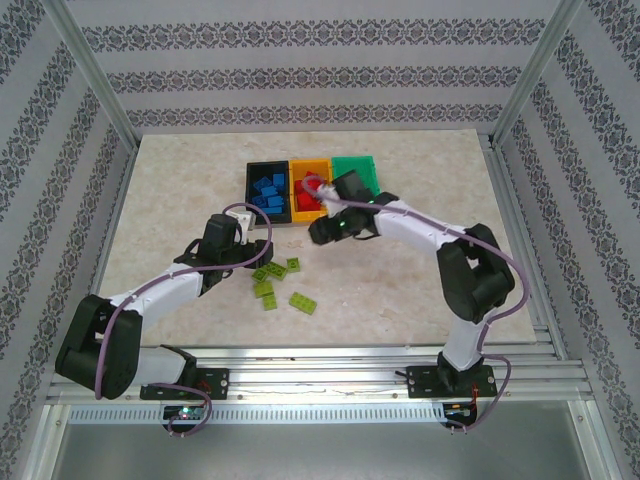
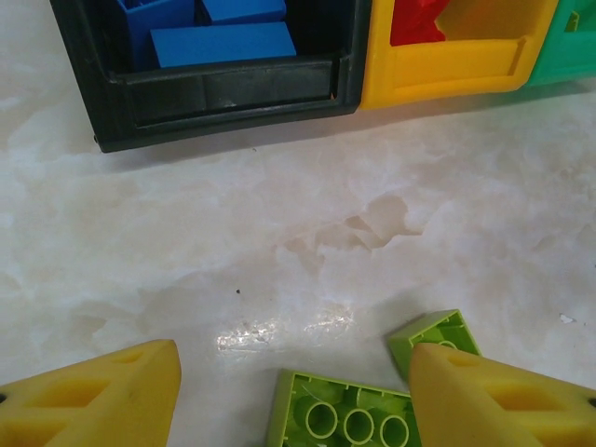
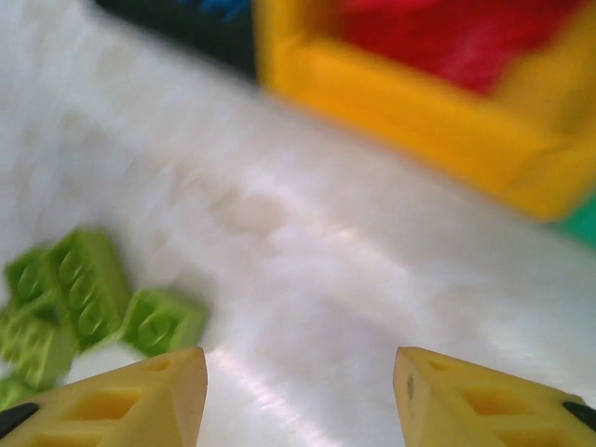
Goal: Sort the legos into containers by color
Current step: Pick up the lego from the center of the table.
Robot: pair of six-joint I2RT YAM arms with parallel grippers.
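Three joined bins stand at the back: a black bin with blue legos, an orange-yellow bin with red legos, and a green bin. Several lime green legos lie loose on the table in front. My left gripper hovers open just above them. In the left wrist view an upside-down lime brick lies between my open left gripper's fingers, with a second lime brick at the right finger. My right gripper is open and empty in front of the orange-yellow bin.
The black bin's front wall and the orange-yellow bin are close ahead of the left gripper. Lime bricks lie left of the right gripper. Frame posts and patterned walls enclose the table.
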